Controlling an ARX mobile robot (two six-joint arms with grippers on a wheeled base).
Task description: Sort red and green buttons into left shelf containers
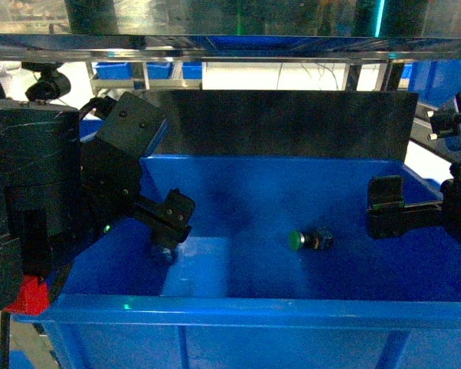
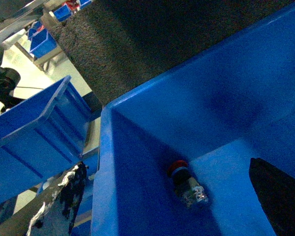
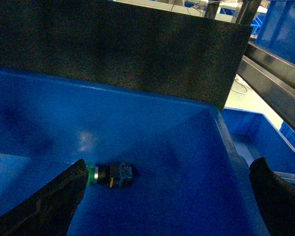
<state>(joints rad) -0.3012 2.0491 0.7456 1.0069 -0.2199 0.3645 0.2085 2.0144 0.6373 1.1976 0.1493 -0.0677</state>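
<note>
While both arms hang over it, the big blue bin (image 1: 307, 181) sits right in front of the robot, with a dark flat board (image 1: 292, 123) standing behind its back wall.

The left arm comes in from the left side and bends down over the bin's left wall. Its left gripper (image 1: 169, 223) points down into the left part of the bin. In the left wrist view, one worn finger (image 2: 59, 196) is at the bottom left, outside the bin wall, and the other dark finger (image 2: 280, 196) is at the bottom right, over the bin floor. The two are far apart, so this claw is spread wide and holds nothing.

The red button (image 2: 187, 184) lies on the bin floor near the left wall, between those two fingers but lower down, not touching them. It lies on its side, red cap toward the wall. From the head camera it is mostly hidden under the left claw.

The right arm reaches in from the right side, level with the bin's top. The right gripper (image 1: 388, 209) hangs above the right part of the bin. In the right wrist view its two dark fingers sit at the far bottom corners, wide apart, so it is let go too.

The green button (image 1: 309, 240) lies on its side on the bin floor, near the middle, green cap pointing left. It is well apart from the red one.

Another blue bin (image 2: 29, 147) stands just beside the big one, on the left.
</note>
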